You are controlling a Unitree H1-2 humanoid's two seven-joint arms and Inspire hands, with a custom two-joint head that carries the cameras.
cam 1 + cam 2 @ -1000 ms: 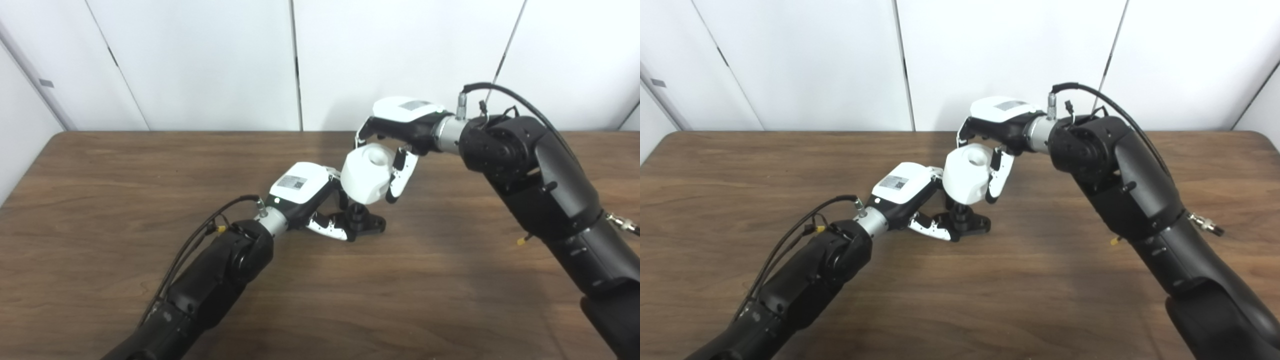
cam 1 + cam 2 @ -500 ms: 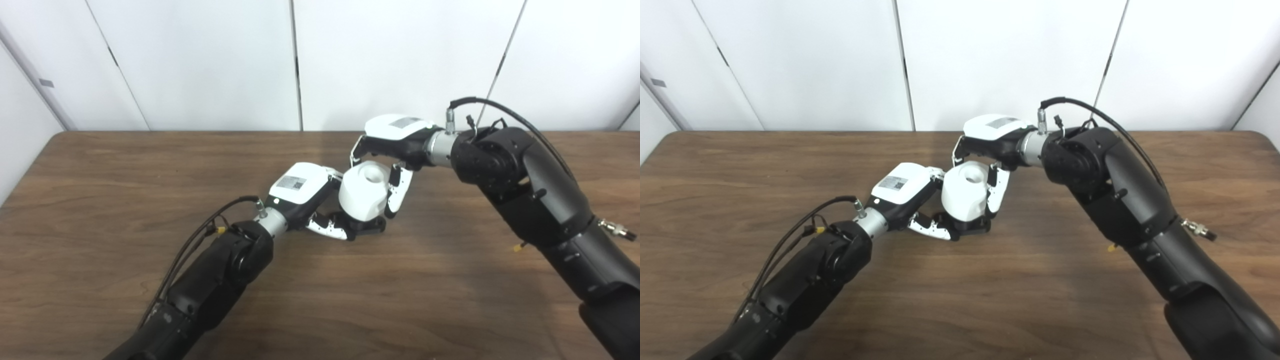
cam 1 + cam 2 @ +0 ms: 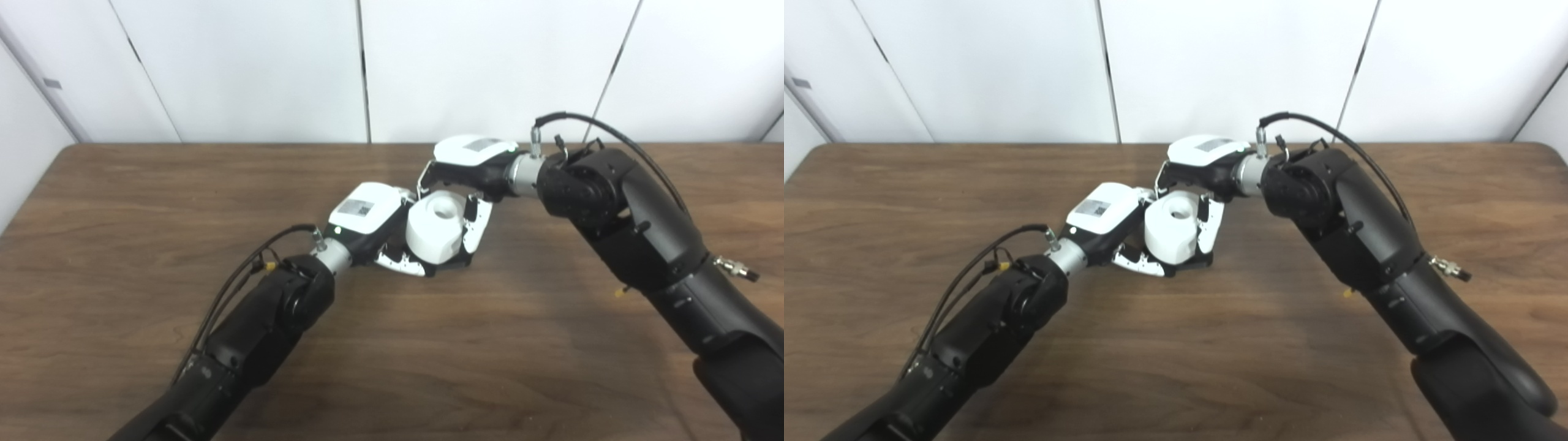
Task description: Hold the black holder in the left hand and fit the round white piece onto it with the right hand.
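Note:
The round white piece (image 3: 436, 228) is a thick white cylinder with a hole in its top. It sits low over the black holder (image 3: 456, 263), of which only the base edge shows beneath it on the table. My right hand (image 3: 468, 174) reaches in from the right and is shut on the white piece, fingers (image 3: 476, 222) down its right side. My left hand (image 3: 367, 217) is shut on the black holder from the left, its fingers (image 3: 404, 264) at the base. The holder's post is hidden inside the white piece.
The brown wooden table (image 3: 153, 202) spreads wide on all sides of the hands. White wall panels stand behind the far edge. Both black arms cross the table's front half from the bottom corners.
My right hand has lowered the white piece from above the holder's post down onto the holder, hiding the post. The left hand has stayed on the holder. The camera has tilted slightly.

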